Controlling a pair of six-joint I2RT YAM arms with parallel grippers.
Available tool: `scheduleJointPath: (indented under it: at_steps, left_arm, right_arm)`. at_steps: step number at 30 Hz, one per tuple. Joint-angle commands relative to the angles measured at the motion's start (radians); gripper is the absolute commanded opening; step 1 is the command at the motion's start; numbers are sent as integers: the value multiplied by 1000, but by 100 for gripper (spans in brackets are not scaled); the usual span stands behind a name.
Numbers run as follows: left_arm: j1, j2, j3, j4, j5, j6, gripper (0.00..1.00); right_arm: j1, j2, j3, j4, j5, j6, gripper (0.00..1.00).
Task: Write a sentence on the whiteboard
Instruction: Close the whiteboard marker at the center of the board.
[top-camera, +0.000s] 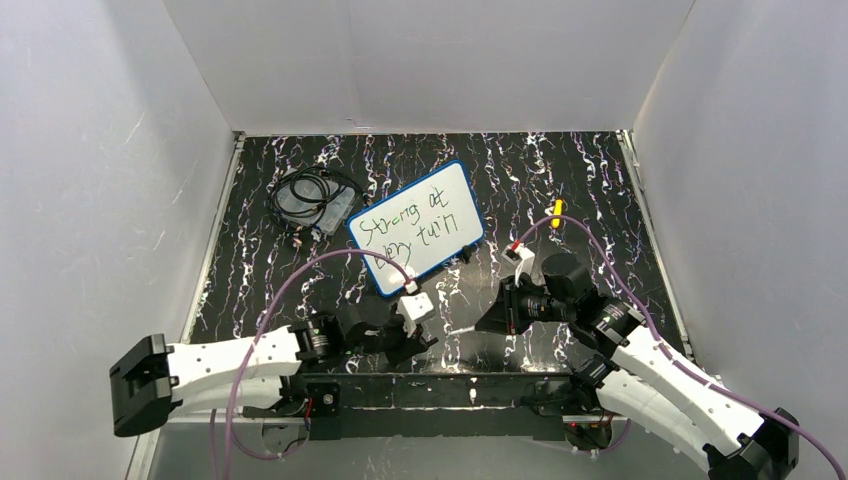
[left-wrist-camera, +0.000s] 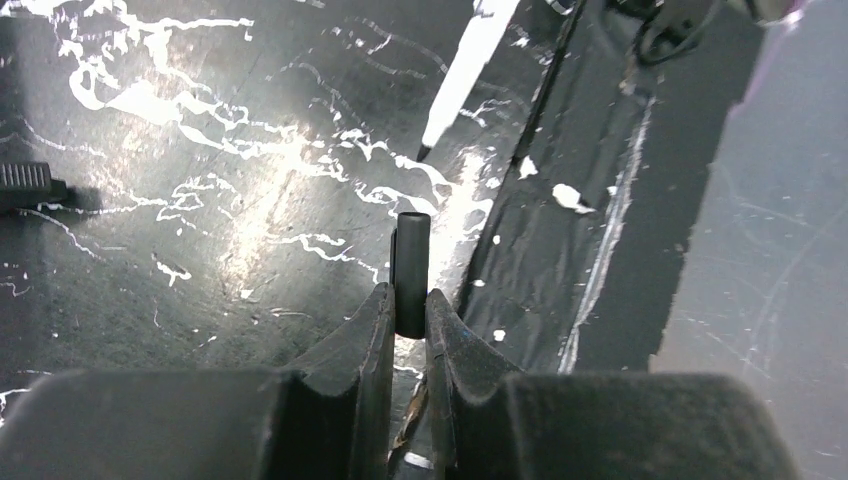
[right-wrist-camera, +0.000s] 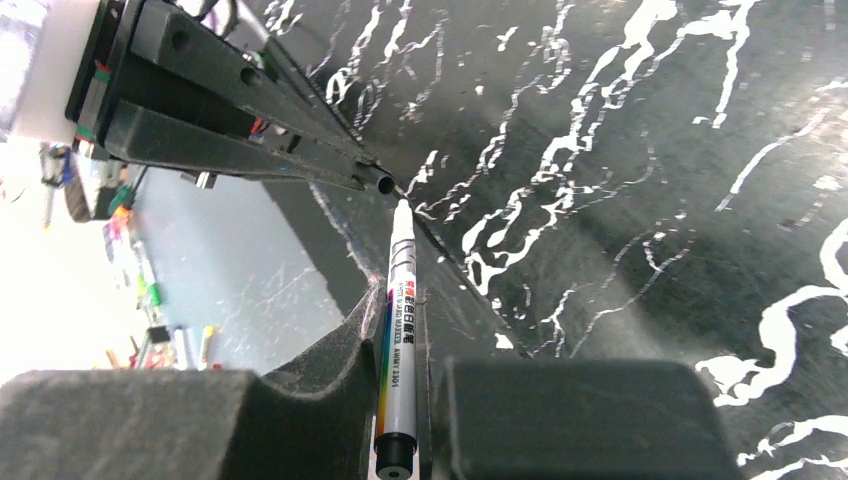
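The whiteboard (top-camera: 450, 183) lies skewed on the black marbled table (top-camera: 560, 180), with the sentence (top-camera: 415, 228) on it in two lines, roughly "Strong at every turn". From above, the writing looks finished and the arms appear to be recapping. The risk here is that a careless sweep of either arm toward the whiteboard could rub the fresh ink. The left gripper (top-camera: 412, 340) sits just nearer than the whiteboard's near corner, apart from it. The right gripper (top-camera: 490, 322) is nearer and further right of the whiteboard, holding the marker (top-camera: 462, 330) sloped tip-down and pointed at the left one.

In the left wrist view the whiteboard is out of frame. The fingers are pinched on a short black cap (left-wrist-camera: 412, 270) that stands out past their tips, mouth forward. The marker's white nose comes in from above, short of the cap and a little to its right. If it advances off line like that, the tip would hit the cap's rim or slide past, which could twist the lightly held cap in the pinch or ink the fingers.

In the right wrist view the whiteboard is again unseen. The fingers are clamped around the marker's barrel, with its printed label readable. The tip is just short of the cap's open mouth, not yet inside. Pushing without the cap seated square could shove the marker back through the grip.
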Motion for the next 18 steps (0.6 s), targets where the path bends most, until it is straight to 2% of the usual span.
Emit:
scheduleJointPath:
  at_steps: [1, 7, 18]
  left_arm:
    - [-4, -95, -26, -40, 63, -26, 0]
    - [-3, -156, -49, -46, 70, -36, 0]
    - [-3, -162, -37, -51, 103, -18, 0]
  right_arm:
    - [-3, -9, 1, 78, -140, 27, 1]
    - [-3, -1, 20, 56, -166, 25, 1]
    - [-3, 17, 15, 96, -195, 42, 1]
